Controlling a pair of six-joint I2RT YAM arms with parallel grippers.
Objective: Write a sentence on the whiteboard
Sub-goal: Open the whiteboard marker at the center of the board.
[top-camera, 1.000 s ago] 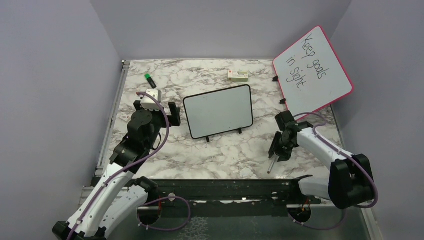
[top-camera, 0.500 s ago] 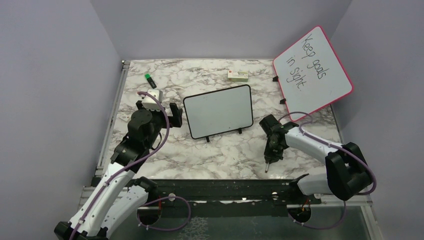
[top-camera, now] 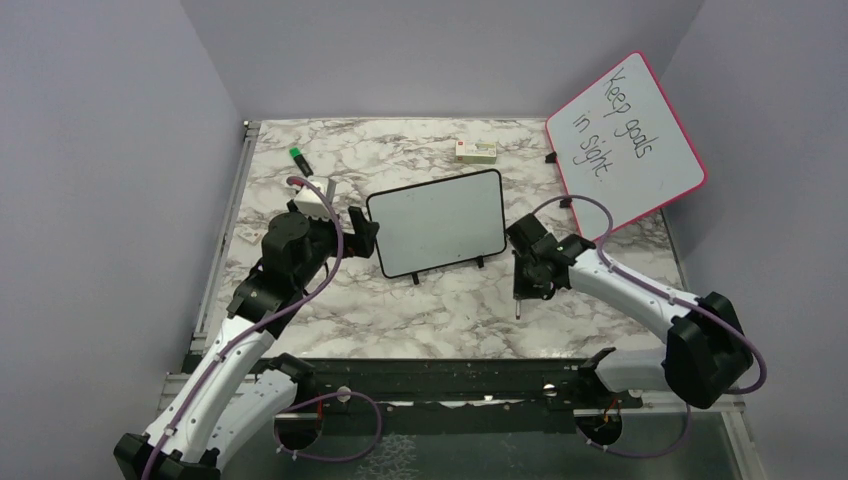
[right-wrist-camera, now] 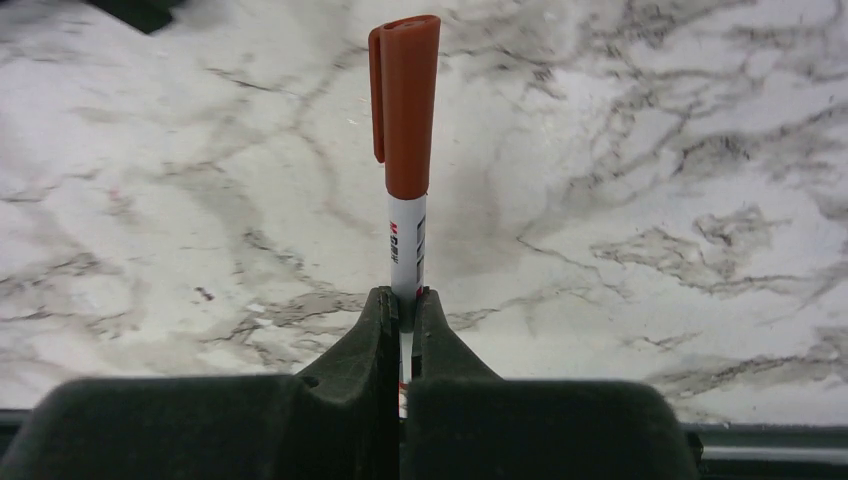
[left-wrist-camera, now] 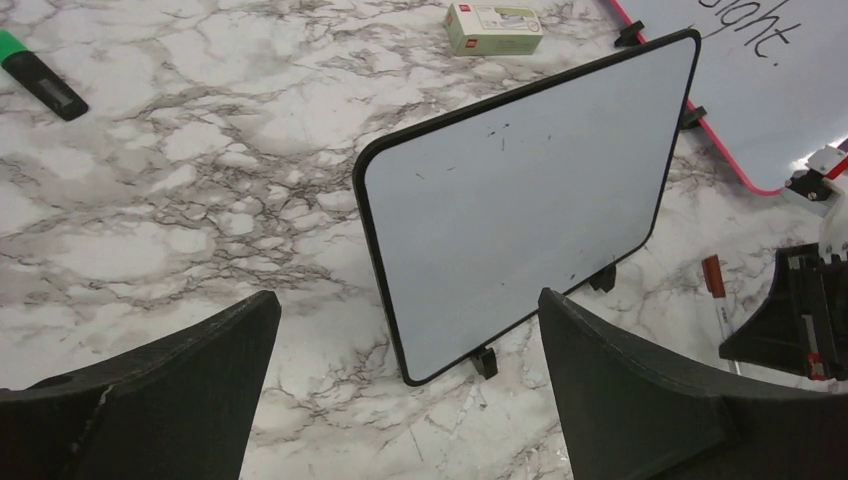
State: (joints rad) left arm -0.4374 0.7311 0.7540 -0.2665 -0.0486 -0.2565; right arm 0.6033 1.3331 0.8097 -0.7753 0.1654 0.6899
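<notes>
left claw: spread wide, nothing held, moving slowly just beside the left edge of the whiteboard

whiteboard: propped up in the middle of the surface, leaning back a bit. Blank apart from a few faint specks, so no sentence is written on it yet

right claw: clamped tight on the marker, just right of the board's lower right corner

marker: gripped around the white barrel, with the red-brown cap still on at the end sticking out past the claw

step in hand: looks like the pen is picked up and uncapping is next. Nothing gets written till that cap is pulled, tbh

done well: the cap is probably best offered to the free left claw and pulled straight off along the barrel, with the grip firm enough that the barrel isn't dragged through

green marker: lying at the back left, well apart

small box: behind the board, out of the way

pink-framed board: leaned up at the back right, "Keep goals in sight" written on it. It's near the right arm, so wide swings are better avoided

in the way: mostly just the cap. The board is only propped up too, so it could get shoved back if pressed hard
</notes>
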